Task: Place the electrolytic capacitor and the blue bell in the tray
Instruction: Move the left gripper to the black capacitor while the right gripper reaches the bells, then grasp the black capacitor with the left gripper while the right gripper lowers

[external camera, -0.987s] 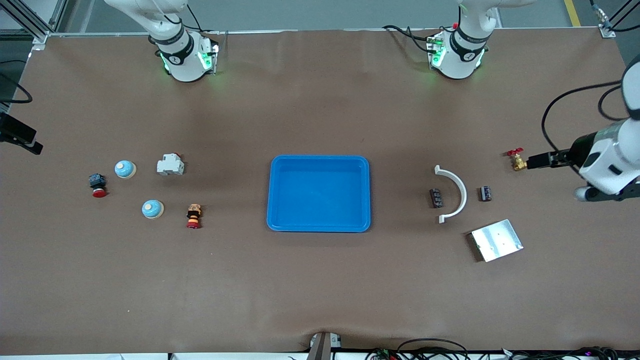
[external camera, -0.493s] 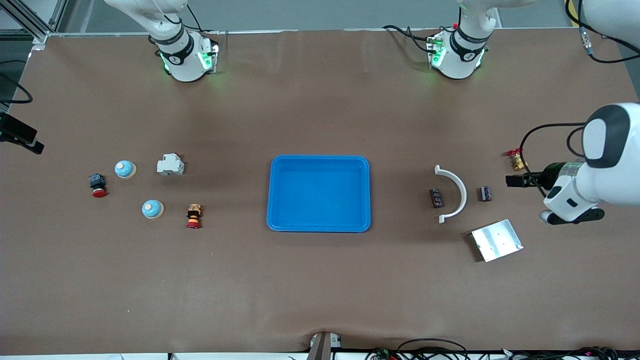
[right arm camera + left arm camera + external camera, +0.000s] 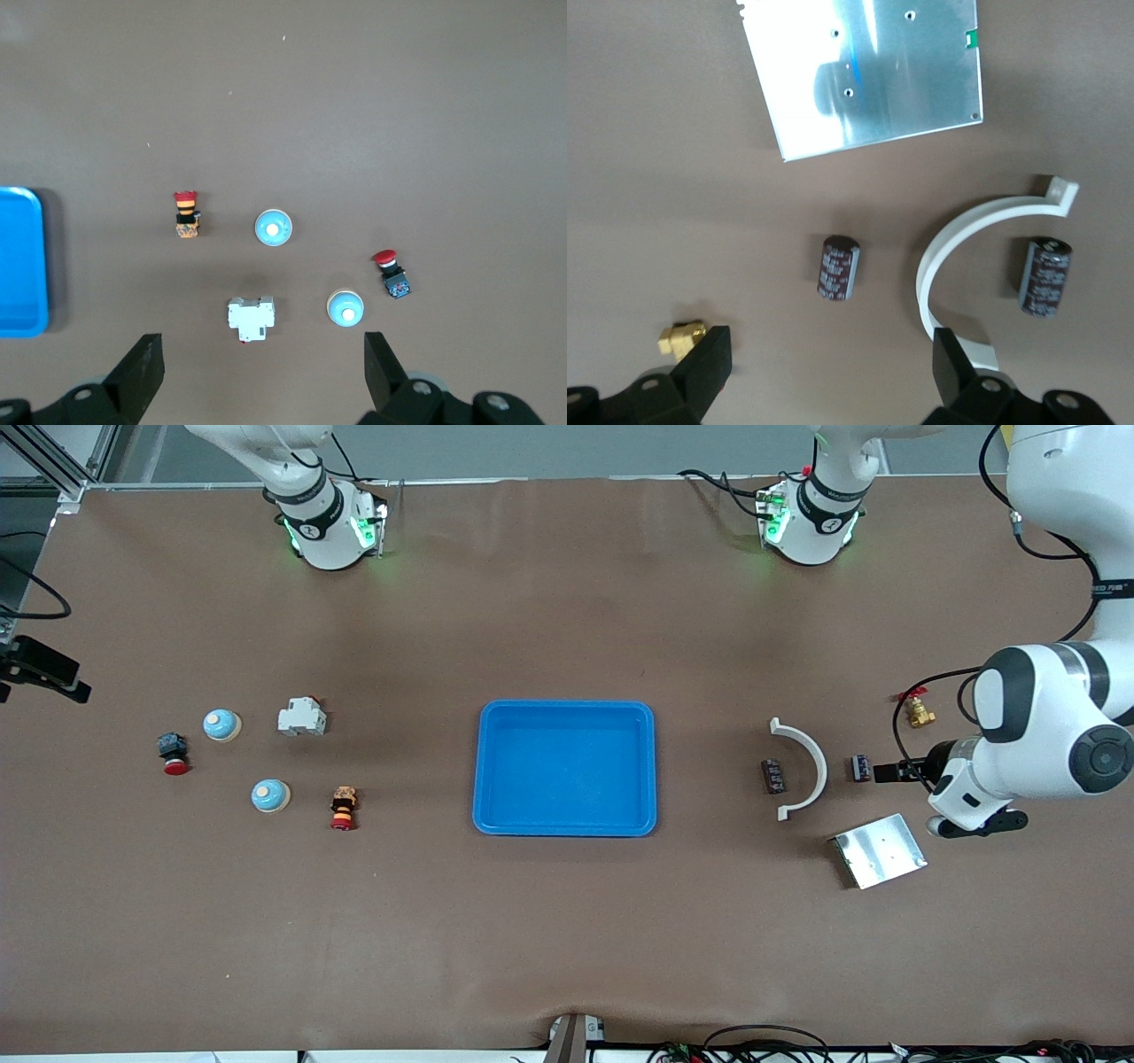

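Left end effector [image 3: 886,772], fingers apart, hovers at 3 o'clock of the electrolytic capacitor [image 3: 860,767] lying beside the white arc bracket [image 3: 804,769]. Light, rigid, smooth cylinder; probably pinch across its middle. Right end effector [image 3: 257,376], fingers apart, waits high over the blue bells [image 3: 274,228].

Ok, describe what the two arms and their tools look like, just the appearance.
Both arms are glossy white with rounded joints and black bands; the left arm has a dark round joint cap and small lettering on a black ring. Each base glows with green lights, and black cables run along the links. The left tool and the right tool each have two black wedge-shaped fingers on a dark body.
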